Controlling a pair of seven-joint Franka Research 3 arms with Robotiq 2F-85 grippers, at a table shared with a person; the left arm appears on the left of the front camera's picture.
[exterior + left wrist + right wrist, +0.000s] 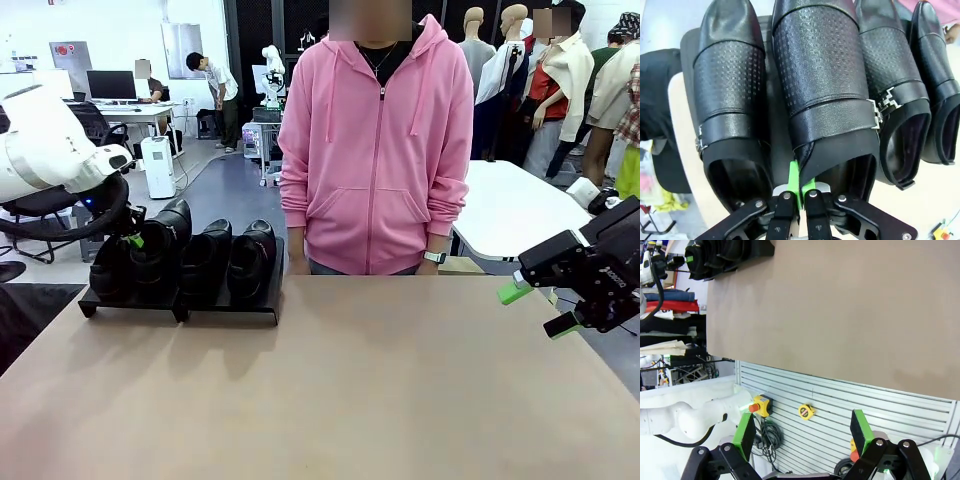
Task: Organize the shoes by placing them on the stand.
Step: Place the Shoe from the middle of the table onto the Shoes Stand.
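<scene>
The right gripper [535, 308], jaws spread and empty, hangs off the tan table's [330, 390] right edge. At the far left corner, the left gripper [133, 240] pinches the collar of a glossy black leather loafer [825, 85] among three more on the low matte-black stand [225, 312].

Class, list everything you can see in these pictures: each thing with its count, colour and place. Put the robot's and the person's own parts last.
Loafers: four, glossy black, side by side on the stand; the second from the robot's left is pinched at its heel rim.
Stand: one, matte black, far left of the table.
Table: one, tan, between robot and person.
Emergency stop buttons: two, yellow with red caps, on the slatted panel below the table edge.
Tape measure: one, yellow, on the same panel.
Person's hoodie: one, pink, at the far side.
Left claw: one, black with green pads, shut on a loafer.
Right claw: one, open, at the table's right edge.
</scene>
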